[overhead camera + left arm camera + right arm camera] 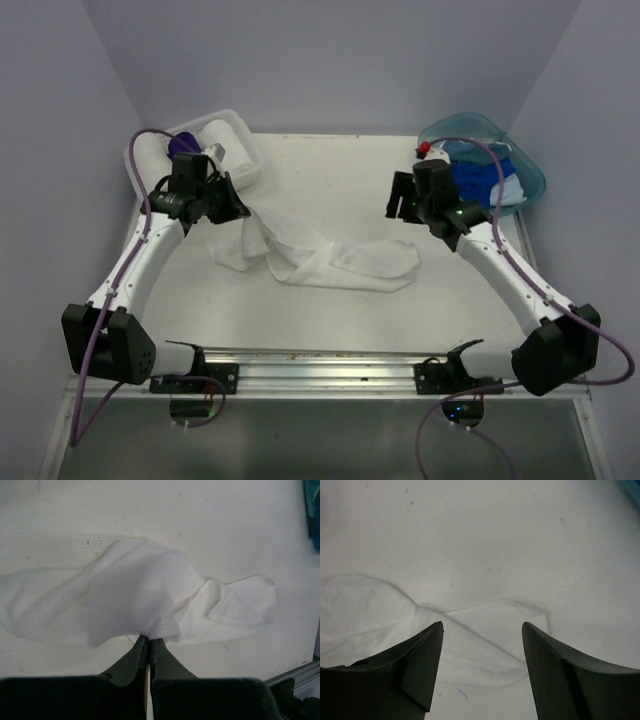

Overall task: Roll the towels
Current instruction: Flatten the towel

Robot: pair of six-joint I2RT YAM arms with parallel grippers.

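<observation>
A large white towel (320, 255) lies crumpled and stretched across the middle of the table. My left gripper (233, 206) is shut on its left corner, which is lifted a little; the left wrist view shows the cloth (135, 595) bunched at the tips of the gripper (149, 639). Above the towel's right end my right gripper (398, 202) stands open and holds nothing. In the right wrist view the flat towel end (485, 635) lies below the gap of that gripper (482, 625). A rolled white towel (215, 135) and a purple towel (182, 143) sit in the basket. Grey-teal, royal blue and pale blue towels (480, 175) fill the tub.
The white lattice basket (247, 155) stands at the back left, just behind my left gripper. The teal tub (532, 178) stands at the back right, beside my right arm. A metal rail (320, 365) runs along the near table edge.
</observation>
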